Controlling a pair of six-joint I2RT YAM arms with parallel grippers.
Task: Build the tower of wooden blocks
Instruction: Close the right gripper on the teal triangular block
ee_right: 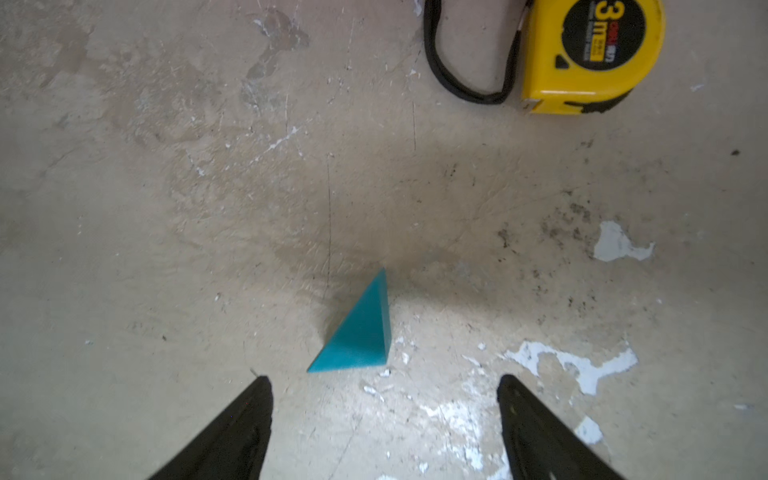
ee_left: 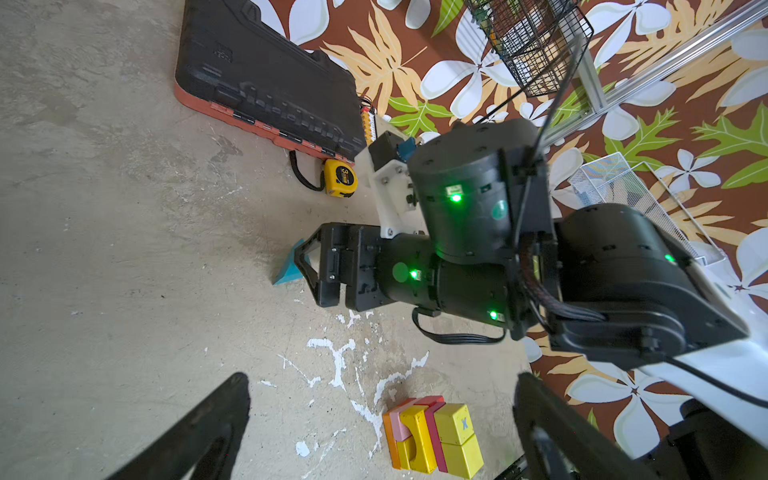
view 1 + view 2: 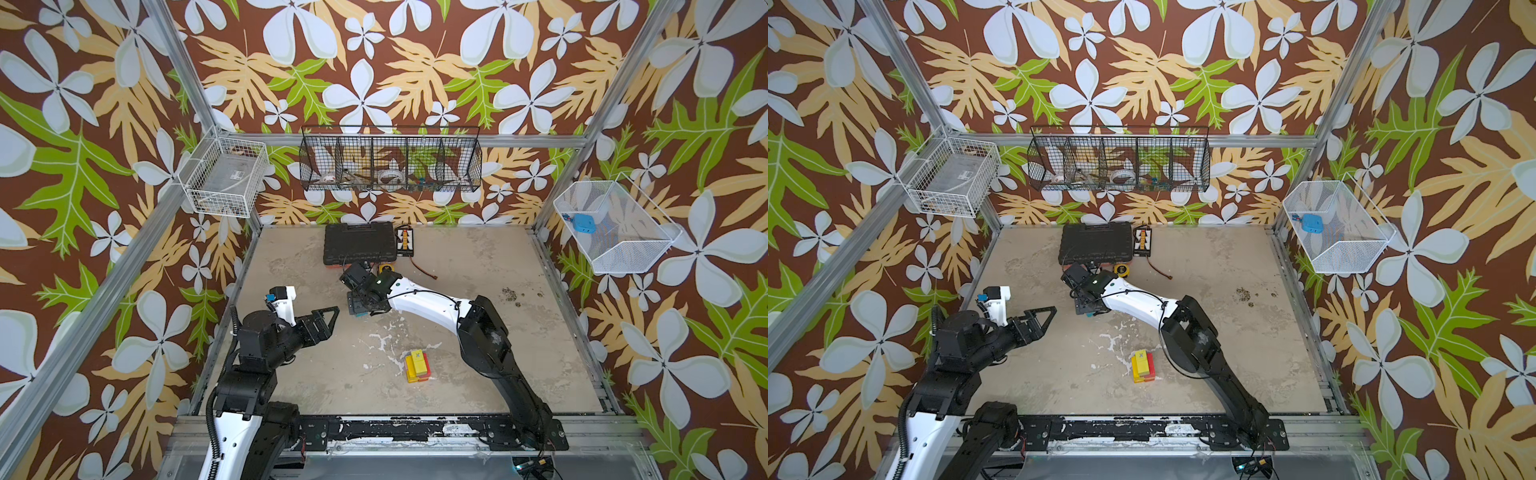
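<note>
Left wrist view is showing the tower point(image 2: 432, 436), a blocky stack of glossy yellow, red, pink and orange wood, sitting on the scuffed table point(image 2: 104, 249). Left of it the left gripper point(image 2: 382, 378) is hovering spread, empty. Beyond the tower, the right gripper point(image 1: 383, 380) is gaping over a smooth teal wedge point(image 1: 357, 336), untouched.

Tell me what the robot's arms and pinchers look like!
Both arms mix chunky black joints with smooth white shells: the left arm carries a ribbed black cable, the right arm a thin one, plus tiny green lights and round green stickers. The left gripper and right gripper each have two black, pointed, triangle-shaped fingers.
</note>
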